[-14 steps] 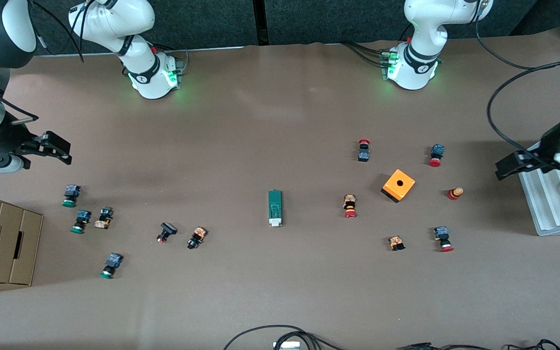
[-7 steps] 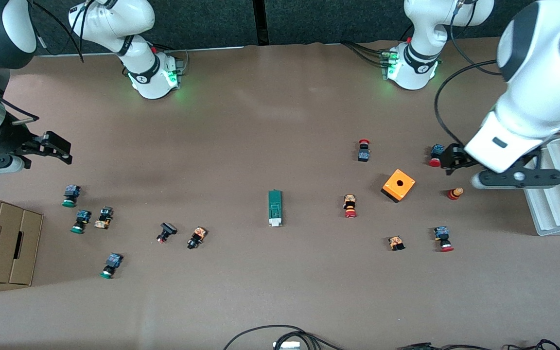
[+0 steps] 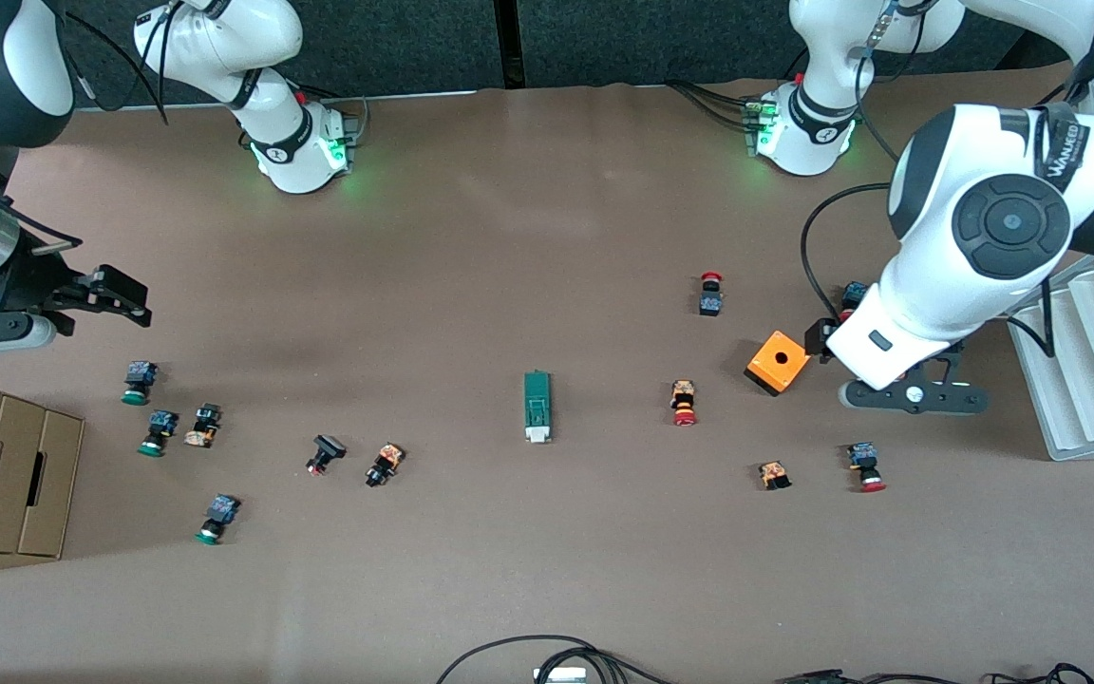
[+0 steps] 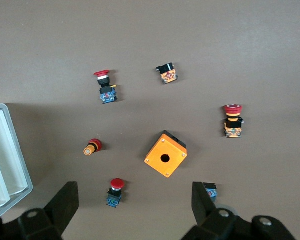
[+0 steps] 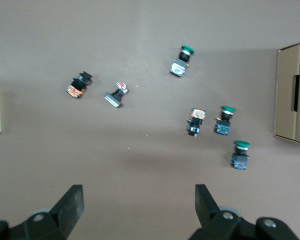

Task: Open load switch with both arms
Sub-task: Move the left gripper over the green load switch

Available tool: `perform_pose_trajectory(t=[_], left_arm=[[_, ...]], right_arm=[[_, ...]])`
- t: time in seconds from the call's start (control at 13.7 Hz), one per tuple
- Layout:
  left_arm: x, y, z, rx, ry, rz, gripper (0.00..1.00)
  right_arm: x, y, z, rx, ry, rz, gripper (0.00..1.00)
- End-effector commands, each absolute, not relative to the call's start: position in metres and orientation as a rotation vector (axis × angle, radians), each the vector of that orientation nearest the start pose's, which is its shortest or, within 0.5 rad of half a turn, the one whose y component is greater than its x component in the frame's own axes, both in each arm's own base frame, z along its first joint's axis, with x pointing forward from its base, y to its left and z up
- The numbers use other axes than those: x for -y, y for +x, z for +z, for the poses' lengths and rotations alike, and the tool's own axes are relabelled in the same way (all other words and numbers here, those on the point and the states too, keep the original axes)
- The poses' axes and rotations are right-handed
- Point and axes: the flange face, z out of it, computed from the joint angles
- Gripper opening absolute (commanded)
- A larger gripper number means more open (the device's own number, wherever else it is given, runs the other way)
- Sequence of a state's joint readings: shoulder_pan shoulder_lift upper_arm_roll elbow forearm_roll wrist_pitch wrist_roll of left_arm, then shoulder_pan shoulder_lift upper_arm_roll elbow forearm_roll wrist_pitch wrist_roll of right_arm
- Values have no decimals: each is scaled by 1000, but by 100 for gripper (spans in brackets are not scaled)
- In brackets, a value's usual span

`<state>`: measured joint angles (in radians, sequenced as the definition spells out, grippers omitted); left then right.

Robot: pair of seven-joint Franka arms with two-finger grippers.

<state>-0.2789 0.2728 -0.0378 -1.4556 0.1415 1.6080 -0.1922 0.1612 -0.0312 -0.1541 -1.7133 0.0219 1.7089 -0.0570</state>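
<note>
Dark-green plastic, the load switch (image 3: 537,407) lies alone mid-table, well apart from both your grippers.

You have the left gripper (image 4: 135,207) over the orange cube (image 3: 779,362), jaws wide and empty; the right gripper (image 5: 139,206) hangs near the cardboard box (image 3: 2,475), jaws apart too. The switch looks light, rigid and smooth, likely to skid: pinch the green body across its narrow width, then draw the white end piece (image 3: 537,434).

Left end effector (image 4: 132,210) and right end effector (image 5: 137,212) both hover, fingers apparently spread wide.
</note>
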Motion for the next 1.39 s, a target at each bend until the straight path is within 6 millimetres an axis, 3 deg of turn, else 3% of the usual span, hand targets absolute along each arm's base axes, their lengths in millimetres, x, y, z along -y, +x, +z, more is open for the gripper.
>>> perform_pose_trajectory(t=[0.0,0.44,0.59,0.73,0.88,1.1,1.32], left_arm=[[217,593,530,-312,-2949,88,100],[305,577,532,-480,-2973,-123,100],[327,574,533,-427,-3013,-212,100],[369,561,523,-386,-3035,-300,100],[397,561,507,-231,-3103,-411,100],[440,544,475,-159,-3170,-516,100],[470,524,438,-89,-3163,-704,100]], right_arm=[[-7,575,591,78,-3097,-52,99],[-17,592,572,-56,-3046,-18,99],[-21,596,566,-77,-3029,-3,99],[-23,596,567,-78,-3024,-4,99],[-25,597,564,-113,-3007,3,99],[-30,603,559,-198,-2983,15,99],[-44,609,559,-240,-2972,11,99]])
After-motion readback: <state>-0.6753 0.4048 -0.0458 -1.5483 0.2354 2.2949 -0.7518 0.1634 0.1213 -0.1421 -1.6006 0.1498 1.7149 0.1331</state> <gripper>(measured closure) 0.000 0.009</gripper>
